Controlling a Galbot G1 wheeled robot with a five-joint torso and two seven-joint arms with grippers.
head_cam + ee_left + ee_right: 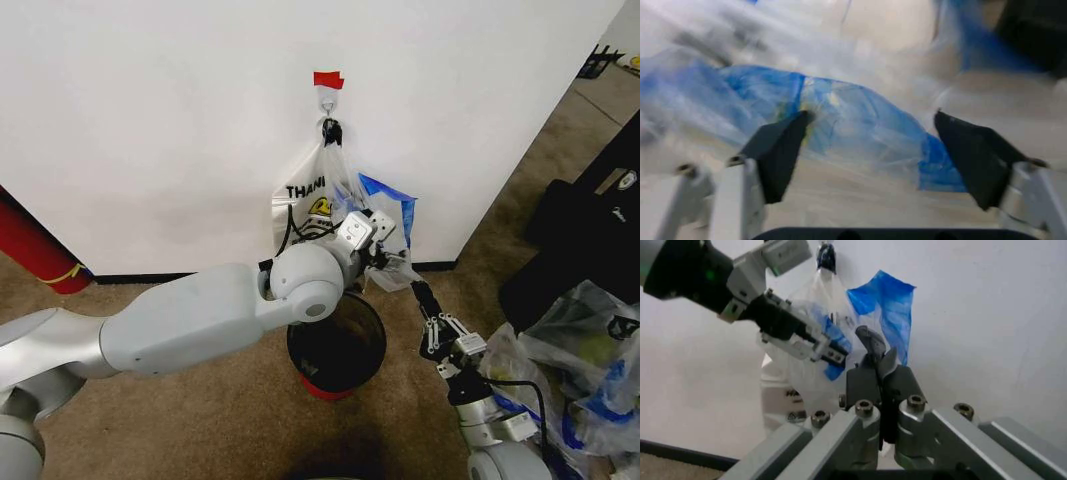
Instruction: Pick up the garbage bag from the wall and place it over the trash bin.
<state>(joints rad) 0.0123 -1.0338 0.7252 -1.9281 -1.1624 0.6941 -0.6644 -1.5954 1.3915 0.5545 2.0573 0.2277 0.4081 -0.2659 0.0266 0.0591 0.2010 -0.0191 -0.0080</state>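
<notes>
The garbage bag (pixel 392 212), thin translucent plastic with blue patches, hangs from a small hook (pixel 327 101) on the white wall (pixel 150 120), under a red tape strip (pixel 328 79). My left gripper (pixel 385 258) is pressed into the bag's lower part. The left wrist view shows this gripper (pixel 870 145) open, with the bag's blue film (pixel 860 120) between its black pads. My right gripper (pixel 420 295) is shut, its tips at the bag's lower right corner. I cannot tell whether they pinch any film (pixel 890 305). The black mesh trash bin (pixel 337 345) with a red base stands on the floor directly below.
A whiter "THANK" bag (pixel 303 192) hangs on the same hook, behind my left arm. Bulging clear-and-blue bags (pixel 590 370) and black cases (pixel 585 230) crowd the floor at right. A red cylinder (pixel 35 250) leans at the far left. Brown carpet (pixel 200 420) surrounds the bin.
</notes>
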